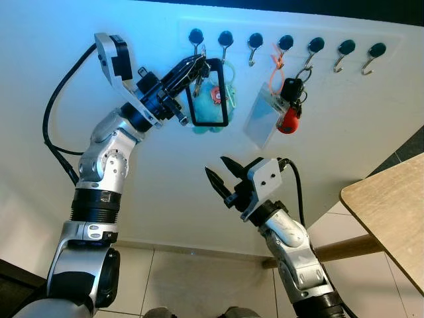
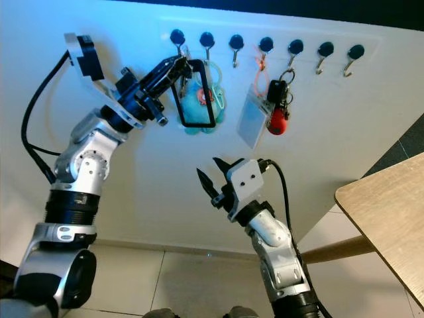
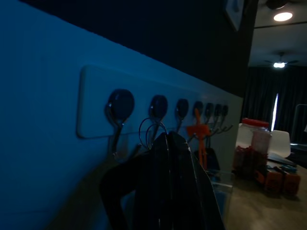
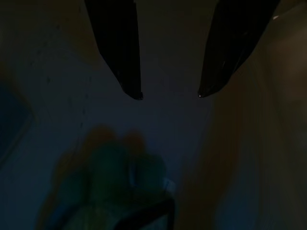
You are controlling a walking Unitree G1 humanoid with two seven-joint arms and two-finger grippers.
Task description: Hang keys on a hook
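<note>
Right pincer [image 1: 222, 173] sits nearest, low, released, idle, well below the rack. Going left to right up top: left pincer [image 1: 197, 66] clenched on keys [image 1: 199, 82], holding them just under hook 1 [image 1: 196, 38] of 7; their ring looks close to the hook, seating unclear. A black loop [image 1: 211, 93] and a teal toy [image 1: 211, 99] hang beside them. Step: hanging. Next: confirm ring is over the hook, then release.
</note>
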